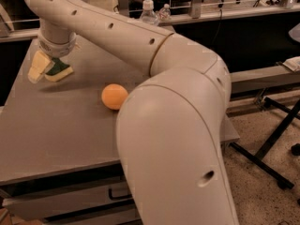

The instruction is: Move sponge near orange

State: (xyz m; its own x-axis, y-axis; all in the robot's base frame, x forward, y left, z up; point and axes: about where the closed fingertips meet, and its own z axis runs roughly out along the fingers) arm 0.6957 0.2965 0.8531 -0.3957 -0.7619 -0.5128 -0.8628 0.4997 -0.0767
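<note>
"Watching the arm: it is stretching over the tabletop, and a low pass is risking rolling the orange away."

"The end effector is starting to close on the sponge at the far left, well apart from it; a slip is threatening a drop."

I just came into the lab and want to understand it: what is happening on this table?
A robot arm reaches across the table. Its claw is over the far left part of the table and is still open around the sponge, which seems to be resting on the surface. The orange sits alone nearer the middle, clearly apart from the sponge, so the sponge has not yet been brought near it.
</note>
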